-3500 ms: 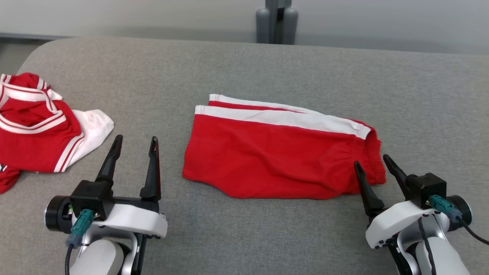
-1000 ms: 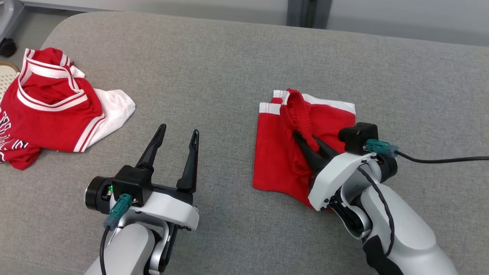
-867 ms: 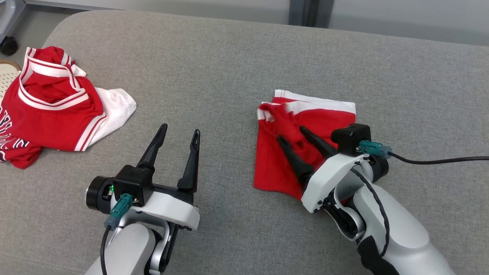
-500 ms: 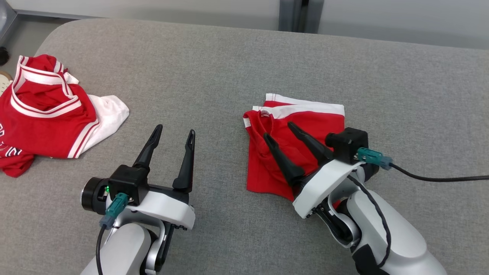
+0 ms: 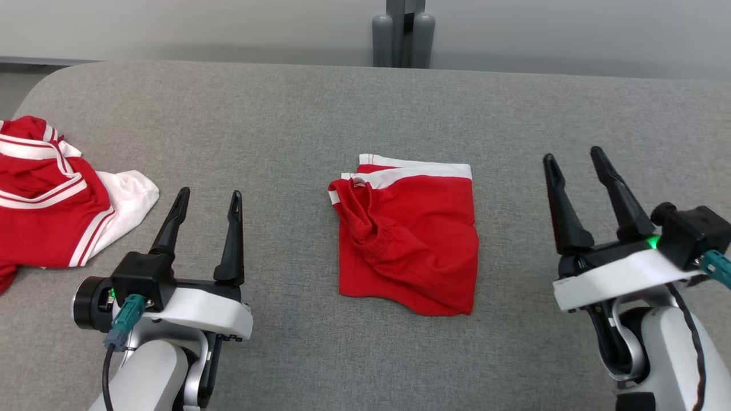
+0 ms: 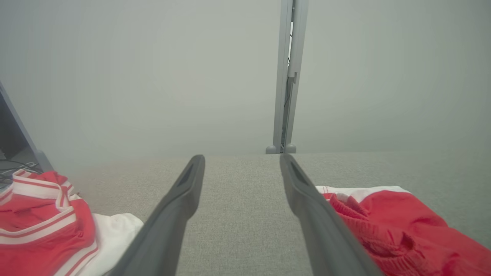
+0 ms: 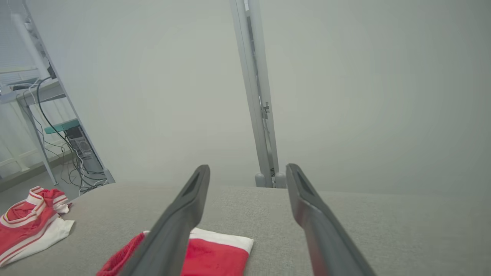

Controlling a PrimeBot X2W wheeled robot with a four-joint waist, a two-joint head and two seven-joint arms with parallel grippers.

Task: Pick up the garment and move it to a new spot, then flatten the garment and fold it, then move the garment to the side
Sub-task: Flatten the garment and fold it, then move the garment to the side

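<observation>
Head view: shorts lie folded and rumpled on the tabletop, between the left claw and the right claw, both spread and empty.

Left wrist view: shorts sit just right of that claw, a jersey to its left.

Right wrist view: shorts lie low, left of that claw.

Folding seems done. Next, both claws need to stay open and leave the shorts where they are.

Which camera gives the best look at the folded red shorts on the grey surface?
The head view: the folded red shorts lie whole and uncovered near its middle. The left wrist view catches just their bunched waistband side, cropped at its lower right. The right wrist view shows a strip of them at its bottom edge.
</observation>
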